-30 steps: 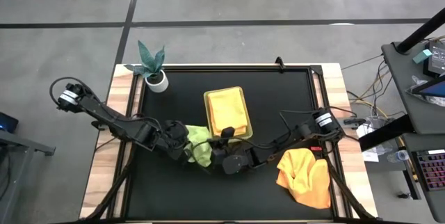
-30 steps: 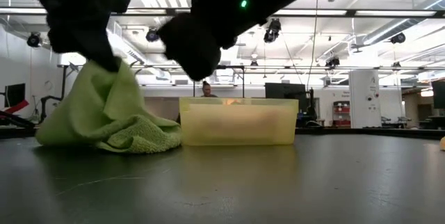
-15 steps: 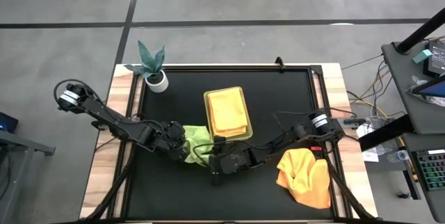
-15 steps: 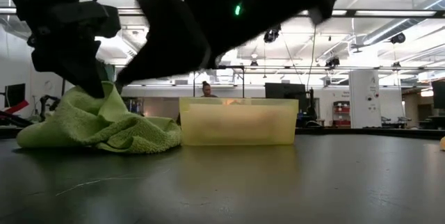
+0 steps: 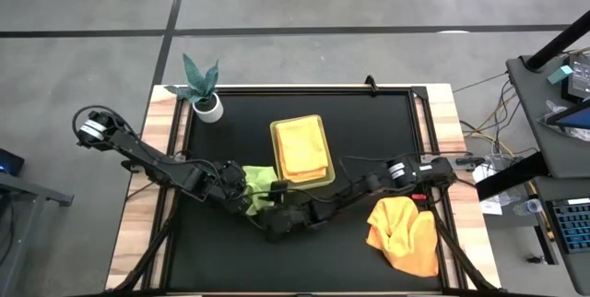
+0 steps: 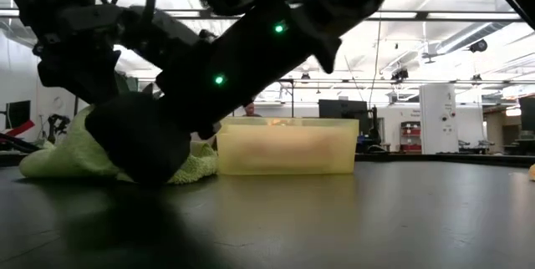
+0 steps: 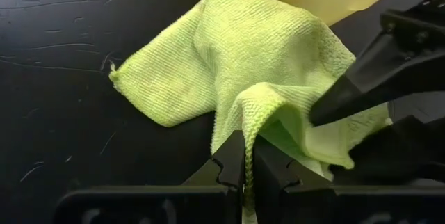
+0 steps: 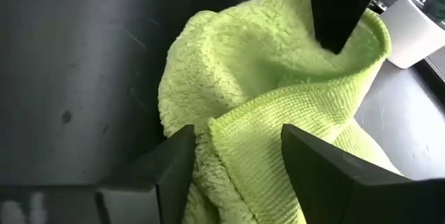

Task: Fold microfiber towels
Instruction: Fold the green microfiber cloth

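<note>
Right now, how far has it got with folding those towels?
Done: yellow towels lie flat in the tray. In hand: the green towel is crumpled on the table; the left gripper is shut on a fold of it, and the open right gripper is at its edge, one finger on each side. Left: that fold, and the orange towels heaped by the table's edge.
</note>
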`<state>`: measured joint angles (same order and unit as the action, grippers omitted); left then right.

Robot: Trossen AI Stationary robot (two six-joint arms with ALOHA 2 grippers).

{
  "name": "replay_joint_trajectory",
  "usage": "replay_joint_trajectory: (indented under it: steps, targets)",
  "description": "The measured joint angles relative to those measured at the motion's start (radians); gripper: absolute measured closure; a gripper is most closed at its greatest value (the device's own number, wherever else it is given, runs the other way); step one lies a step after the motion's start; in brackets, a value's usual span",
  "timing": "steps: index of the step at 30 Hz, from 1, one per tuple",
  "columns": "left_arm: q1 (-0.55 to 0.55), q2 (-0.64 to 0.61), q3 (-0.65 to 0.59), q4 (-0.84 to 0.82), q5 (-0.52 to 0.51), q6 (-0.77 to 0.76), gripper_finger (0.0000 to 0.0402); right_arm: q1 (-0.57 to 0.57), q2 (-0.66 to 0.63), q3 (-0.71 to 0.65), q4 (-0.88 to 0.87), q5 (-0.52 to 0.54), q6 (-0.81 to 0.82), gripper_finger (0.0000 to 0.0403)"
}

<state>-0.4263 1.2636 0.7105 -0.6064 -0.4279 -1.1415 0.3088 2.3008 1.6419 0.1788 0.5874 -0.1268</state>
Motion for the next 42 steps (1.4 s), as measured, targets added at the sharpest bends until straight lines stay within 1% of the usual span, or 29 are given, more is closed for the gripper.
replay_joint_trajectory:
  steps: [2,5,15,17,20,25,29,32,35,38,42]
  targets:
    - [0.0,0.0,0.0,0.001,0.0,0.003,0.0402,-0.001,0.01,0.017,-0.008,0.0,-0.005,0.0209]
    - [0.0,0.0,0.0,0.002,0.0,0.003,0.0402,0.0,0.011,0.018,-0.018,-0.002,-0.005,0.0238]
    - [0.0,0.0,0.0,0.006,0.0,0.004,0.0402,0.001,0.005,0.021,-0.026,-0.022,-0.027,0.0372]
    - [0.0,0.0,0.0,0.006,0.0,0.005,0.0402,0.001,-0.001,0.021,-0.047,-0.044,-0.026,0.0388]
    - [0.0,0.0,-0.001,0.006,0.0,0.006,0.0402,0.006,-0.02,0.021,-0.081,-0.065,0.0,0.0393]
    - [0.0,0.0,-0.003,0.009,0.0,0.012,0.0401,0.021,-0.055,0.021,-0.152,-0.064,0.0,0.0394]
    - [-0.012,0.0,-0.003,0.067,0.006,0.092,0.0393,0.042,-0.078,0.02,-0.199,-0.065,0.001,0.0394]
    - [-0.027,0.002,-0.004,0.152,0.051,0.157,0.0366,0.049,-0.084,0.013,-0.204,-0.068,0.015,0.0394]
    - [-0.05,0.002,-0.003,0.217,0.089,0.19,0.0326,0.047,-0.078,0.008,-0.204,-0.099,0.023,0.0394]
    - [-0.073,0.005,-0.003,0.208,0.117,0.181,0.0282,0.039,-0.07,0.005,-0.202,-0.153,0.056,0.039]
    - [-0.097,0.006,-0.004,0.199,0.175,0.179,0.023,0.027,-0.067,0.0,-0.204,-0.173,0.086,0.0365]
